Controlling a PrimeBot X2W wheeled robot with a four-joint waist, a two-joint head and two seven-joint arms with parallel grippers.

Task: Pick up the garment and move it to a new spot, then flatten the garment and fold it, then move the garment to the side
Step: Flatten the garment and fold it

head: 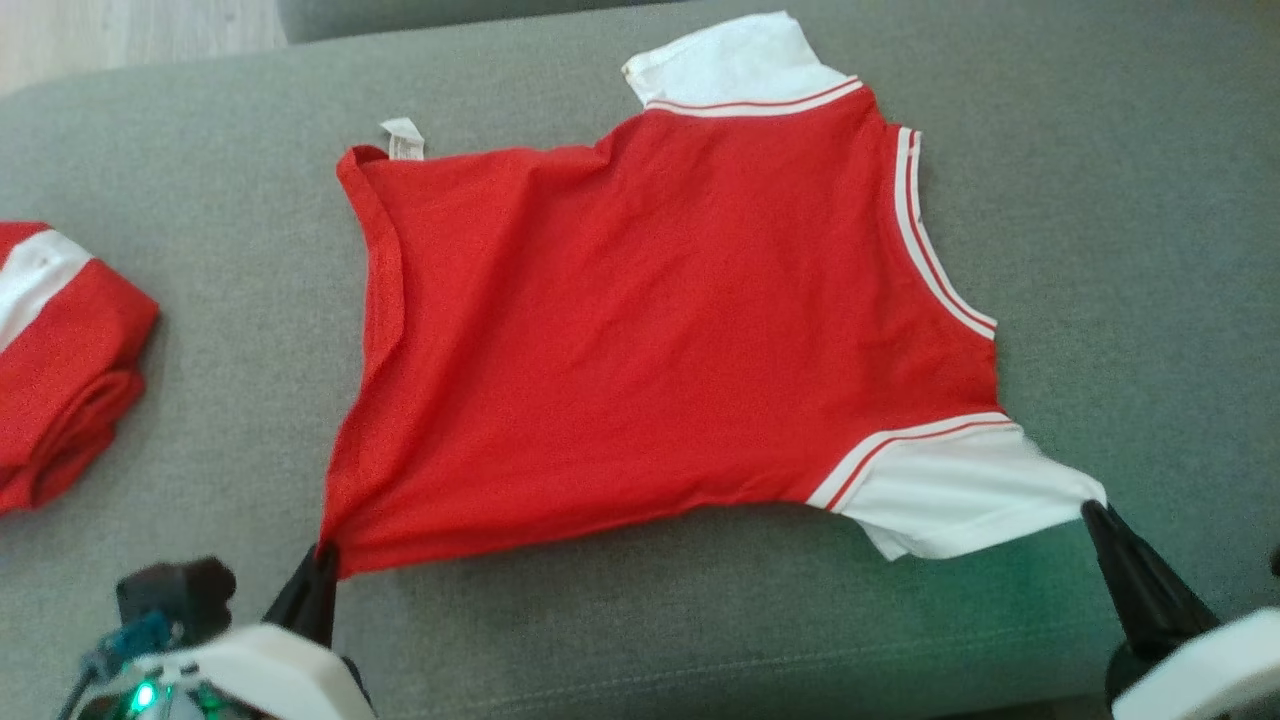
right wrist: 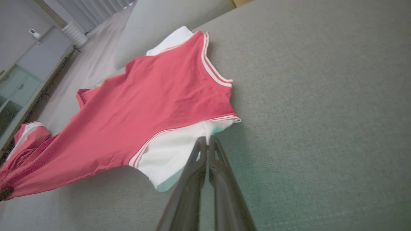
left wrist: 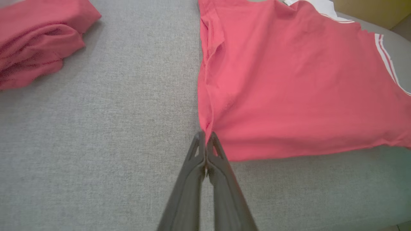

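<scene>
Pinching shirt at two corners: hem in left gripper, sleeve in right gripper, both shut. Spread on sofa ahead of tips. Soft, light, limp; best gripped at corners.

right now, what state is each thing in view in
red shirt: spread nearly flat on the grey cushion, slightly wrinkled
folded garment: folded, lying apart to the left
left end effector: shut on the shirt's hem corner
right end effector: shut on the white sleeve
</scene>
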